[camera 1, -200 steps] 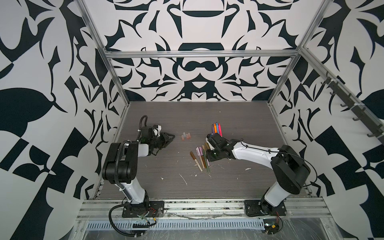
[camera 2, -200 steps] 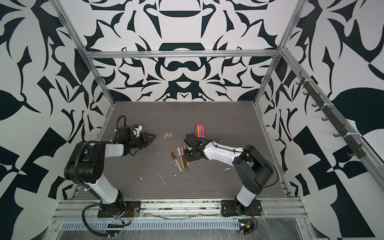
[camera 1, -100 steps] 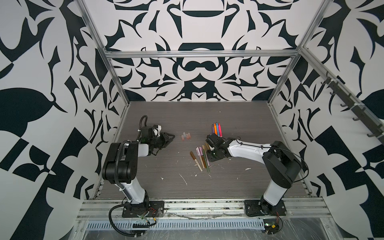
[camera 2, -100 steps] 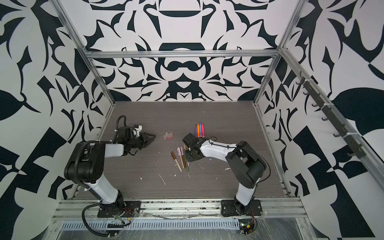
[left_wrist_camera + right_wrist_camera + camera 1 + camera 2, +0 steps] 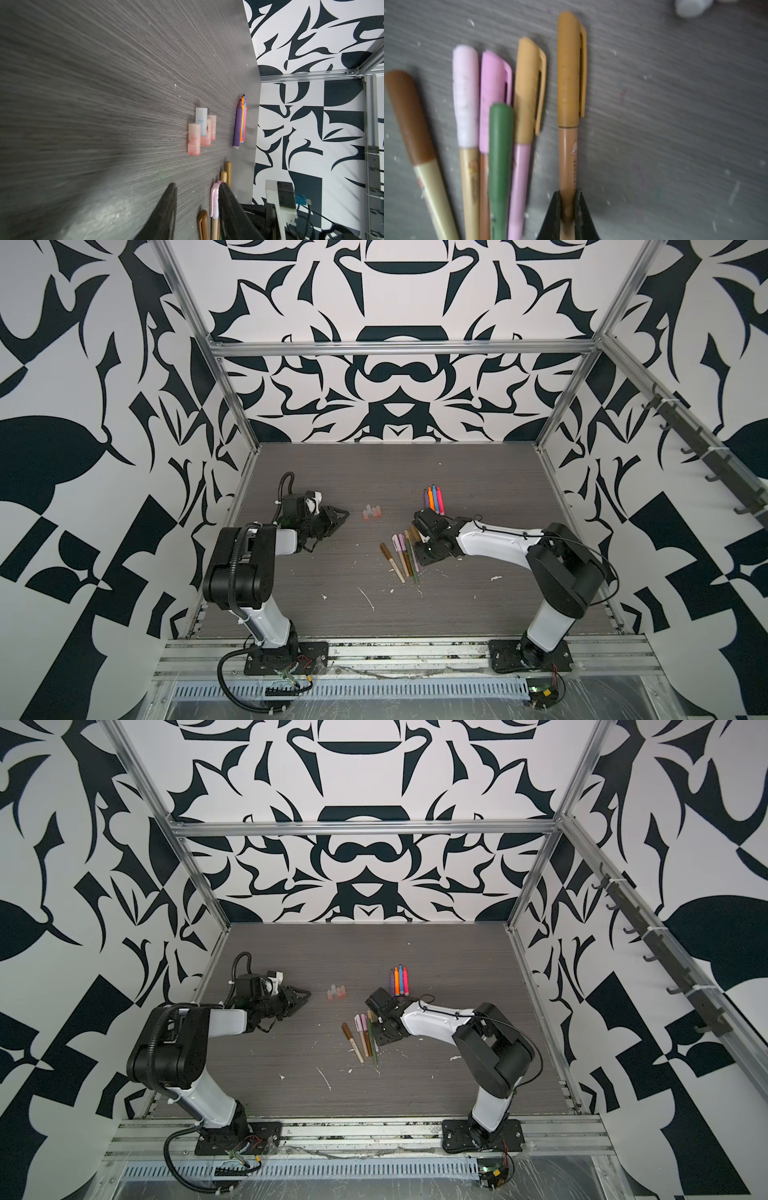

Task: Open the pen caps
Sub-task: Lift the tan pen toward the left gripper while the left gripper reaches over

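Six capped pens (image 5: 399, 556) lie fanned just below the middle of a top view. The right gripper (image 5: 568, 194) is clamped on the barrel of one, the tan-capped pen (image 5: 568, 145), a little apart from the other five. Four uncapped pens (image 5: 433, 499) lie side by side above them. Left of those sit what look like four loose caps (image 5: 371, 513), bunched. The left gripper (image 5: 340, 516) hangs further left, jaws apart, empty.

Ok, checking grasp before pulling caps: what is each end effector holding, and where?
The right end effector grips the mustard-capped pen by its barrel, clear of the cap. The left end effector holds nothing.
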Robot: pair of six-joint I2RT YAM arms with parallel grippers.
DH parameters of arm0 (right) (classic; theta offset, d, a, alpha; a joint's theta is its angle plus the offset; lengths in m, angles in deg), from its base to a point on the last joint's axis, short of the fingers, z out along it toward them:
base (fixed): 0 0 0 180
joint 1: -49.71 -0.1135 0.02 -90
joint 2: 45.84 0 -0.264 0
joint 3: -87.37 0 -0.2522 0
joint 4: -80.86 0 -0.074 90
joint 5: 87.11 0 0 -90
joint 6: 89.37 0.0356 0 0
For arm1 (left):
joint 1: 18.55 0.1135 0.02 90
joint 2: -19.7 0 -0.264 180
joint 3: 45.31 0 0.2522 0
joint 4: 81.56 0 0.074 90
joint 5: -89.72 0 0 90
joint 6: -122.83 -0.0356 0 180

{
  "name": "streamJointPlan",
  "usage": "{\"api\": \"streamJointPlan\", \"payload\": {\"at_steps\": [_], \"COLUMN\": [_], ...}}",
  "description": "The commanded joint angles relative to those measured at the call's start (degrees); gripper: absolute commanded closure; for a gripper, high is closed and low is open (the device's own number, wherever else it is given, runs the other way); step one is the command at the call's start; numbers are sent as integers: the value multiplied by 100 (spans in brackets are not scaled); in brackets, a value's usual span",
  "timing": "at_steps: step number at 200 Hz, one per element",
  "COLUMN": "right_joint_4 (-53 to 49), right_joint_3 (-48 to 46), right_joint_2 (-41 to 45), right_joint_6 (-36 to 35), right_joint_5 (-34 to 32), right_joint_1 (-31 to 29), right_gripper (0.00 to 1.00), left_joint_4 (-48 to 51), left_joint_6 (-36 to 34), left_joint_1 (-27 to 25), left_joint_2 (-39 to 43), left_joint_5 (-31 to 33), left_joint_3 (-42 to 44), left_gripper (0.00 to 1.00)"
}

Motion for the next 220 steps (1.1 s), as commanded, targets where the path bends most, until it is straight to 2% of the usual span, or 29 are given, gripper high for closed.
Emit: {"api": "streamJointPlan", "payload": {"at_steps": [1, 31, 56, 77, 105, 137, 165, 193, 220], "right_joint_4": [-58, 184, 481, 581, 571, 620, 717, 589, 590], "right_joint_3": [-282, -919, -1417, -1724, -2015, -2379, -2535, -2220, -2139], "right_joint_2": [777, 1672, 2255, 2807, 3430, 3846, 3992, 3640, 3668], "right_joint_6": [19, 225, 568, 845, 1169, 1533, 1720, 1673, 1867], "right_joint_5": [85, 522, 1129, 1510, 1882, 2109, 2087, 2088, 1887], "right_joint_1": [2, 5, -5, -11, -17, -89, -136, -228, -397], "right_gripper": [95, 100, 100, 100, 100, 100, 100, 100, 100], "left_joint_4": [-54, 311, 994, 1133, 1110, 1126, 1353, 1392, 1643], "left_joint_6": [-29, -3, 25, 369, 1053, 1584, 1652, 1602, 1361], "left_joint_1": [-4, -422, -1628, -2685, -3553, -4199, -4664, -4825, -4825], "left_joint_2": [423, 959, 1562, 1902, 2033, 2019, 2108, 2093, 2008], "left_joint_5": [264, 487, 1321, 2057, 2711, 2845, 3024, 3129, 3238], "left_joint_3": [251, 402, 342, 329, 342, 170, 12, -15, -234], "left_gripper": [64, 63, 61, 58, 57, 57, 57, 57, 57]}}
